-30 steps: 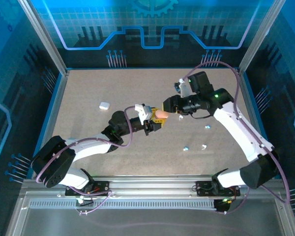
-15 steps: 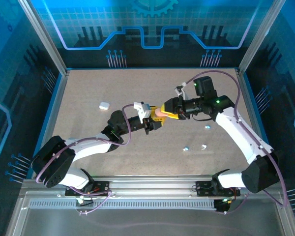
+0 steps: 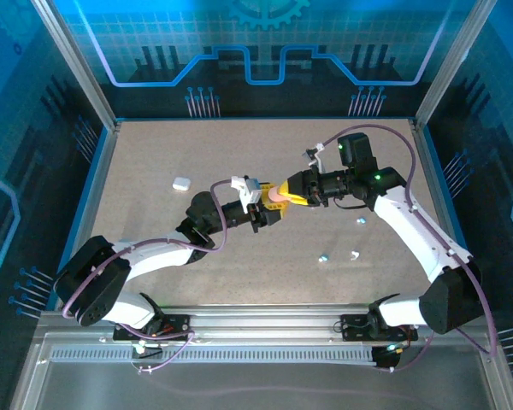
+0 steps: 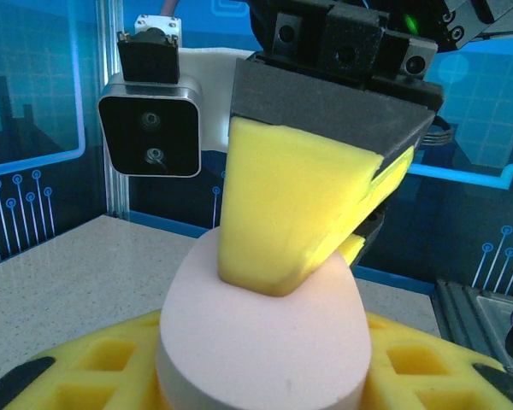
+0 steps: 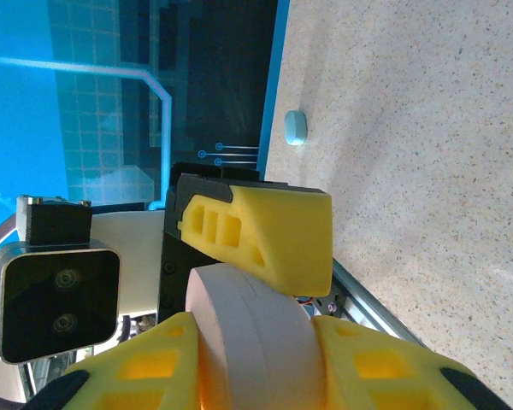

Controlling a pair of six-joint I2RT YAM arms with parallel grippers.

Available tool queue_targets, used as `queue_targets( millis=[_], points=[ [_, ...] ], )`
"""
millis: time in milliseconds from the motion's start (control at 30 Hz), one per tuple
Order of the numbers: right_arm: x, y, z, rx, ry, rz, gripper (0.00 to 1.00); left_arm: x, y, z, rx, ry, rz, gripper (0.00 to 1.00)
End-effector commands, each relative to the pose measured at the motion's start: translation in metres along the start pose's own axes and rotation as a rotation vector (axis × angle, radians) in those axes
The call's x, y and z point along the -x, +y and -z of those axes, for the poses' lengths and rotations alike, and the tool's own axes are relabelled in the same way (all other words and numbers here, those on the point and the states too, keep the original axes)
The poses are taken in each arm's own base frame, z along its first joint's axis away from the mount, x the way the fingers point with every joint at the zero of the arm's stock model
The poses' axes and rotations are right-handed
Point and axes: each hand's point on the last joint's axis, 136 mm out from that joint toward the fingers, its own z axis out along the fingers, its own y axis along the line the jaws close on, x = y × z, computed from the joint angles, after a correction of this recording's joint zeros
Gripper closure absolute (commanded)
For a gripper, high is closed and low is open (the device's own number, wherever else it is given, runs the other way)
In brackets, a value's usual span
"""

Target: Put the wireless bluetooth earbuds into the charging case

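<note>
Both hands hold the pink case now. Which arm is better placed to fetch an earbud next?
Right, probably. The loose earbuds lie on the table beside the right arm; the left hand could keep the pink case.

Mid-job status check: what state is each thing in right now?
left gripper: shut on pink case.
right gripper: shut on pink case.
pink case: lid looks shut, held above the table.
white case: lying on the table.
earbuds: loose on the table.
</note>
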Motion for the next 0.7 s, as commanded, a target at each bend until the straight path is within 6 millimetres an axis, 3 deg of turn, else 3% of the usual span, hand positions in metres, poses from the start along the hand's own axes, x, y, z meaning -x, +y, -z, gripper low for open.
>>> queue_targets(
  millis=[0, 200, 467, 567, 667],
  points=[
    [0.001, 0.003, 0.003, 0.030, -0.007, -0.015, 0.78, 0.013, 0.003, -0.004, 0.008, -0.034, -0.032, 0.57],
    [0.010, 0.001, 0.007, 0.034, -0.064, -0.029, 0.84, 0.001, 0.010, -0.004, 0.036, 0.005, -0.030, 0.50],
    [0.033, -0.017, 0.013, 0.004, -0.174, -0.049, 0.85, -0.016, 0.012, 0.001, 0.050, 0.087, -0.038, 0.30],
    [0.055, -0.039, 0.023, -0.058, -0.272, -0.064, 0.84, -0.021, 0.017, 0.006, 0.089, 0.107, -0.044, 0.27],
    [0.077, -0.080, 0.027, -0.176, -0.351, -0.112, 0.82, -0.021, 0.025, 0.014, 0.157, 0.103, -0.047, 0.23]
  ],
)
